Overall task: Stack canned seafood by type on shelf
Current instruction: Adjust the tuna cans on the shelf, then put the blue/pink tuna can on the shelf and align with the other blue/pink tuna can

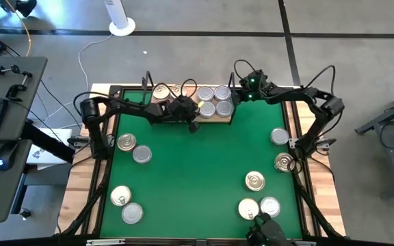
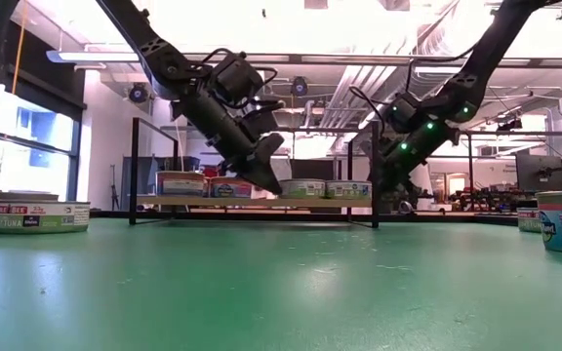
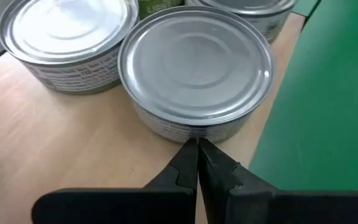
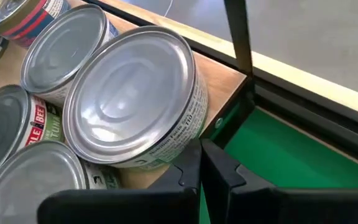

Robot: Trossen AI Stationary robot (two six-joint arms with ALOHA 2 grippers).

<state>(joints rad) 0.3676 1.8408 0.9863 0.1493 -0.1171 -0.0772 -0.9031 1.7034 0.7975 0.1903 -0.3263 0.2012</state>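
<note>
Nearest the overhead camera, at the near edge of the green mat [image 1: 204, 178], tins are seen in loose groups well apart from the shelf [image 1: 191, 102]: on the left, a gold-lidded and a silver-lidded tin [image 1: 133, 149] and a further pair [image 1: 126, 205] nearer still; on the right, a gold-lidded tin [image 1: 254, 181], two more [image 1: 258, 208] at the near edge, and two [image 1: 282, 150] by the right border. At the mat's far edge the shelf is loaded with tins, two gold-lidded ones [image 1: 161, 91] toward its left end and four silver-lidded tins [image 1: 215, 101] clustered at its right end. Just in front of the shelf's middle the left gripper [image 3: 197, 152] is held, its fingers pressed together with nothing between them, tips against the side of a silver-lidded tin [image 3: 197, 68]. At the shelf's right end the right gripper [image 4: 201, 165] is likewise clenched on nothing, beside a tilted silver-lidded tin [image 4: 132, 99] near the black upright [image 4: 238, 34].
</note>
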